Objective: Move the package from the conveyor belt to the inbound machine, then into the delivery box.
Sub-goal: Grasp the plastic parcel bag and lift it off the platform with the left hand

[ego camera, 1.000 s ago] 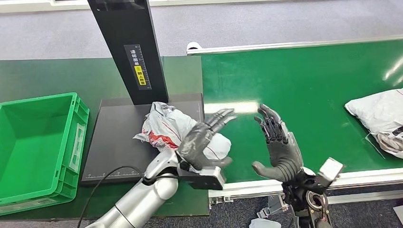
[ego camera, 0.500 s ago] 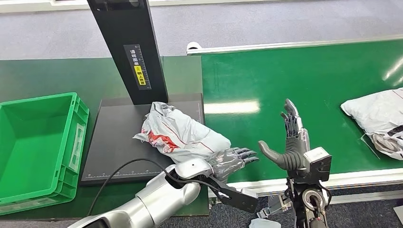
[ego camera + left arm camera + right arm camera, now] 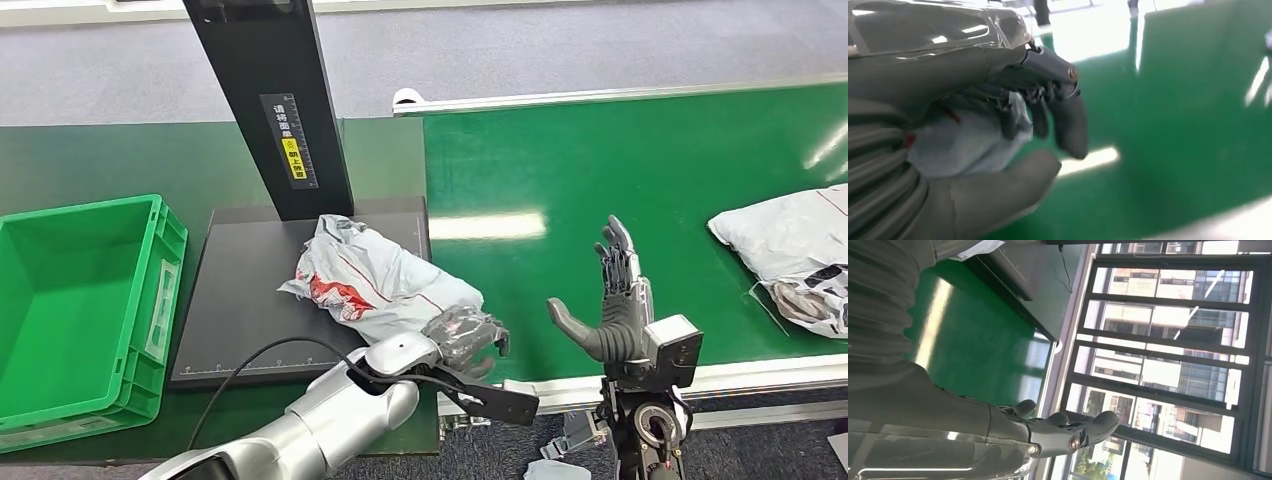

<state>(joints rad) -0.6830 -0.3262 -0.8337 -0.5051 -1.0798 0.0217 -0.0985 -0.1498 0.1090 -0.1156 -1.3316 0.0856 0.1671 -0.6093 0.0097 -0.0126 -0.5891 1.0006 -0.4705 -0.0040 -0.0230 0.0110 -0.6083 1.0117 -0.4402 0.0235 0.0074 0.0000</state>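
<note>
The package (image 3: 375, 280) lies crumpled on the black plate of the inbound machine (image 3: 250, 300), its near end overhanging onto the belt (image 3: 620, 160). The left hand (image 3: 465, 335) has its fingers curled against that near end; whether it truly grips is hard to tell. The right hand (image 3: 612, 305) stands upright over the belt, fingers spread, empty. A second parcel (image 3: 790, 255) is cut off at the frame's edge. The green box (image 3: 160, 290) sits beside the machine.

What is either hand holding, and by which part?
The left hand grips the package on the scanner plate by its near right end, fingers curled over it. The right hand holds nothing.
</note>
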